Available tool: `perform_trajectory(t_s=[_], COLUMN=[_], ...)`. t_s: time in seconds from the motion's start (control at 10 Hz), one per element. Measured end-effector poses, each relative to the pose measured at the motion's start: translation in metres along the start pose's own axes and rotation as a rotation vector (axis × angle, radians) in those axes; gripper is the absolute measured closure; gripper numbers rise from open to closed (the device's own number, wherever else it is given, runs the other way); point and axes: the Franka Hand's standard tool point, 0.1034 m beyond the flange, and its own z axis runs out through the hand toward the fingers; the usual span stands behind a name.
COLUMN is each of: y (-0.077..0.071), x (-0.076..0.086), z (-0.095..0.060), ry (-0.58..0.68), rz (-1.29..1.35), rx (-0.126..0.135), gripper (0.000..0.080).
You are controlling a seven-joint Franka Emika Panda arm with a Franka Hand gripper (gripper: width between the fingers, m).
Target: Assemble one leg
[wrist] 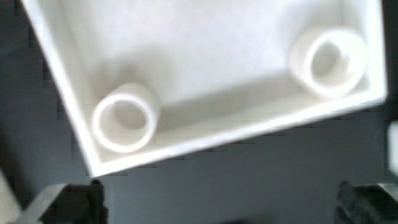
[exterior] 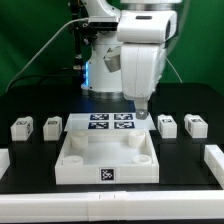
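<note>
End effector (exterior: 143,112) hangs over right edge of large white tray-like piece with round sockets (exterior: 105,160), fingers spread, holding nothing. Nearest small white tagged leg block (exterior: 167,126) stands on black counter (exterior: 35,155), exterior view's right, probably laid out for pickup.

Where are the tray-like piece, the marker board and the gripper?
tray-like piece (exterior: 80,173): exterior view, its front wall.
marker board (exterior: 111,121): exterior view, the middle between its tags.
gripper (exterior: 143,114): exterior view, midway between its fingertips.
</note>
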Motion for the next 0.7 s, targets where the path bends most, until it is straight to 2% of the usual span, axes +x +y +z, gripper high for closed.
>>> perform_trajectory(t_s=[0.1,0.2,0.5,0.6,0.7], y=[-0.005,-0.004,-0.006,-0.016,-0.037], x=[-0.008,-0.008,-0.010,-0.016,-0.028], z=[0.003,0.003,0.005,0.013,0.026], ry=[0.000,-0.004,-0.004,-0.004,-0.007], rz=[-0.148,-0.194,-0.169,-0.166,-0.163], rx=[-0.013,-0.008,-0.005,-0.003,0.005], gripper=[0.0150,0.0150,0.0150,0.0150,0.0150])
